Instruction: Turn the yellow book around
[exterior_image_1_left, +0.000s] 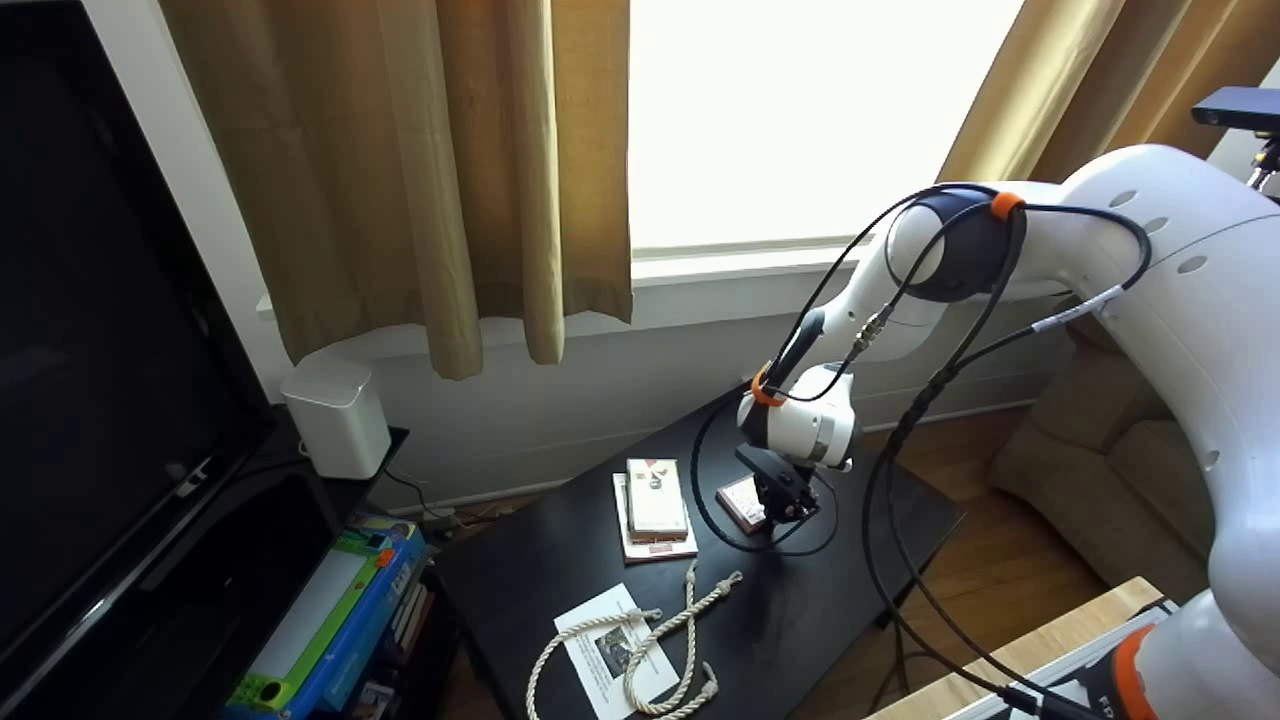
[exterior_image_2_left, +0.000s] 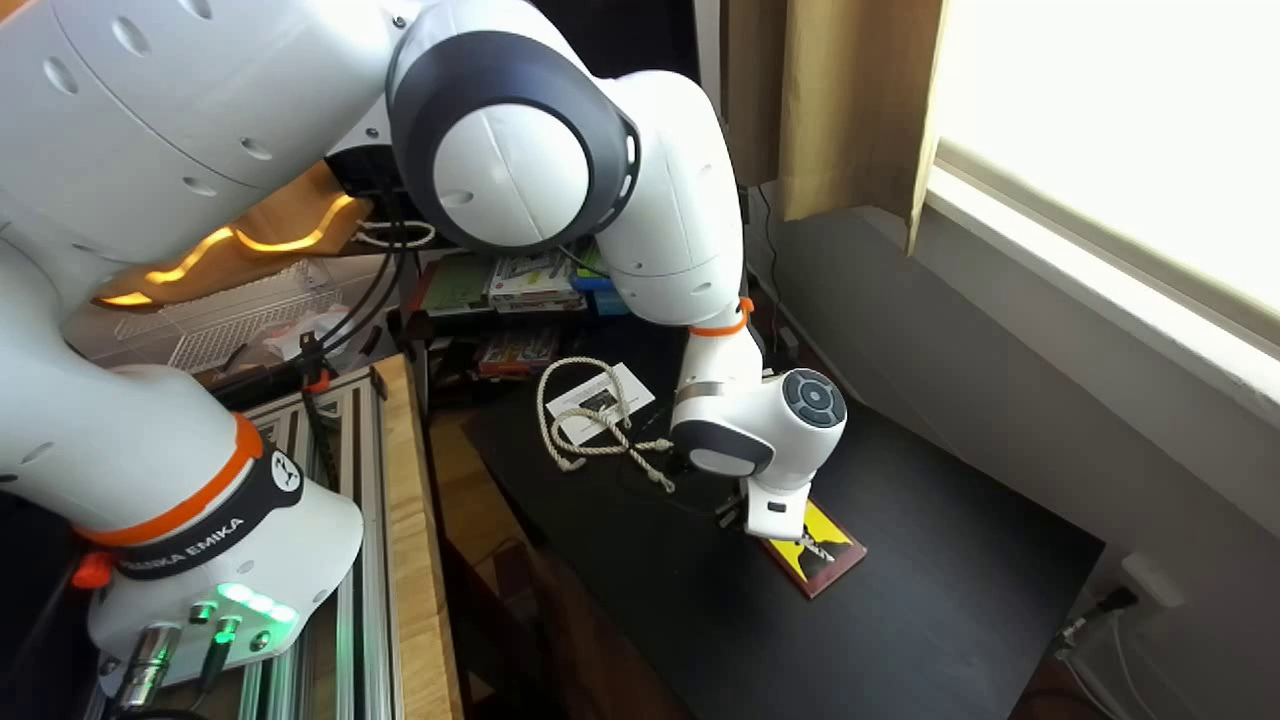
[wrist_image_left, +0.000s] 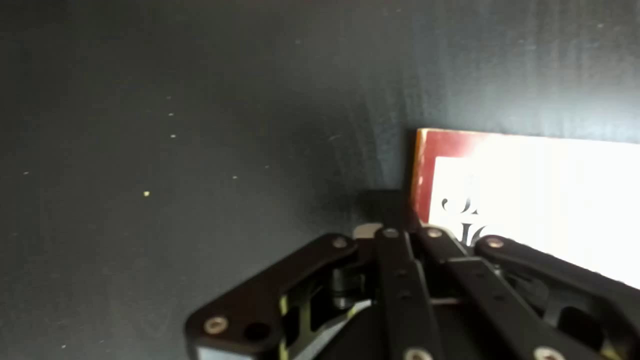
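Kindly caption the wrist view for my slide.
Claw at the edge of the red-bordered book on a dark table.

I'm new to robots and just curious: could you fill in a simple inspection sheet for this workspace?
Surface: black table, with small pale specks in the wrist view.
Job's things: yellow book, lying flat on the table, partly hidden by the arm in an exterior view.
Clutter: rope lying across a printed sheet; small stack of books.
Grasping part: one pincer, its fingers apparently drawn together by one end of the book; whether they touch it, I cannot tell.
Cables: black cables along the arm, one hanging in a loop near the pincer; whether it touches the table is unclear.
Surroundings: bright window, gold-brown curtains, large black screen.
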